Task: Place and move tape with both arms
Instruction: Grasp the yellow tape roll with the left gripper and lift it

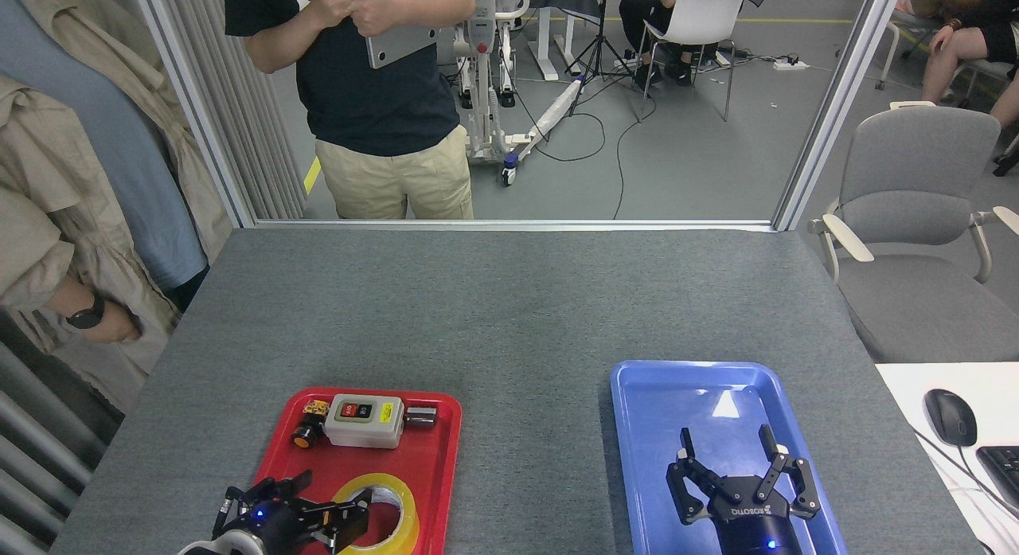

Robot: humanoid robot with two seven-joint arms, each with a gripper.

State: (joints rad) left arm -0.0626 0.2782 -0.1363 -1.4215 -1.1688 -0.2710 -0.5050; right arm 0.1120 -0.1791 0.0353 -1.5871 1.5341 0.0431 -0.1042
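Note:
The tape, a yellow roll with a white core, lies flat in the near part of the red tray. My left gripper is low at the bottom edge, open, with its fingers spread over the roll's left rim; whether they touch it I cannot tell. My right gripper is open, fingers pointing away from me, hovering over the blue tray with nothing between them.
A white switch box, a small orange-and-black part and a metal piece sit at the red tray's far end. A person stands past the table's far edge; another's arm is at left. A grey chair stands at right.

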